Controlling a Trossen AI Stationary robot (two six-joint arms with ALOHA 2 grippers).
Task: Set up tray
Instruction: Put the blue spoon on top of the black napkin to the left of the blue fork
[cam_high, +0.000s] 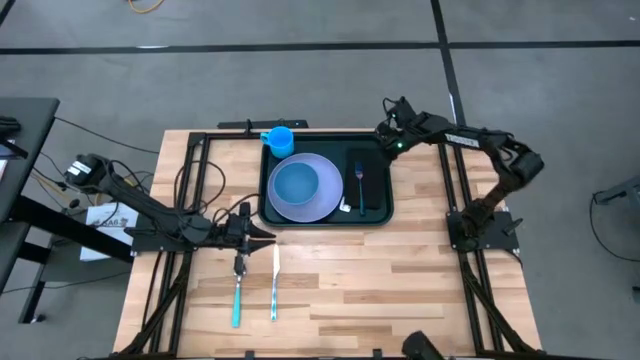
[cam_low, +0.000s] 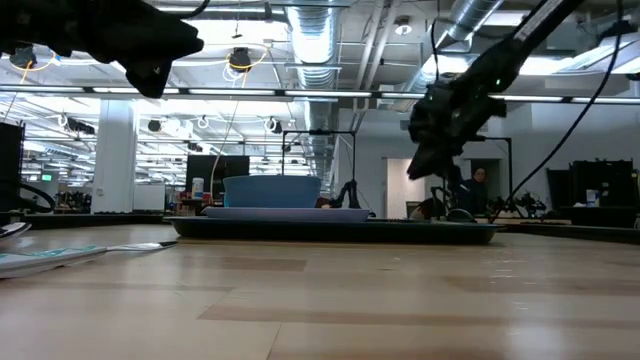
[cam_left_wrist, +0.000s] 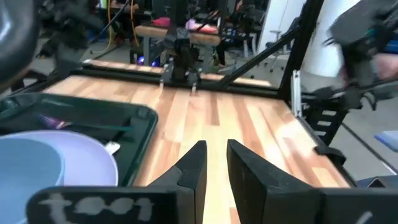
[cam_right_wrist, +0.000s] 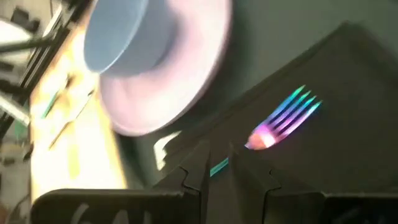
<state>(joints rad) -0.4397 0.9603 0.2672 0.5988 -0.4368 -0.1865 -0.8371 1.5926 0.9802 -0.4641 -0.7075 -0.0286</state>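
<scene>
The tray (cam_high: 325, 214) sits on the far half of the wooden table (cam_high: 400, 280), near the middle of its width, its long side running across. Inside it a lavender plate (cam_high: 318, 200) fills the left and centre, and a blue bowl (cam_high: 295, 184) rests on the plate. A blue cup (cam_high: 279, 139) stands in the tray's far left corner, just beyond the plate. On the right side of the tray lies a black napkin (cam_high: 367, 183) with a fork (cam_high: 359, 185) laid along it, tines pointing away from the front edge. A small pale object lies by the napkin's near left corner; what it is cannot be made out.

The right end effector (cam_high: 385, 134) hangs above the far end of the napkin. In its wrist view its fingers (cam_right_wrist: 198, 167) stand close together with only a thin gap and nothing between them.

The left end effector (cam_high: 262, 235) hovers just outside the tray's near left corner, over bare wood. Its fingers (cam_left_wrist: 194, 163) are a little apart and hold nothing.

Two utensils lie on the table in front of the left end effector, side by side and well clear of the tray: one with a teal handle (cam_high: 237, 297), and to its right a knife with a pale blade and a teal handle (cam_high: 275, 285). Papers (cam_high: 108, 216) lie off the table's left edge.
</scene>
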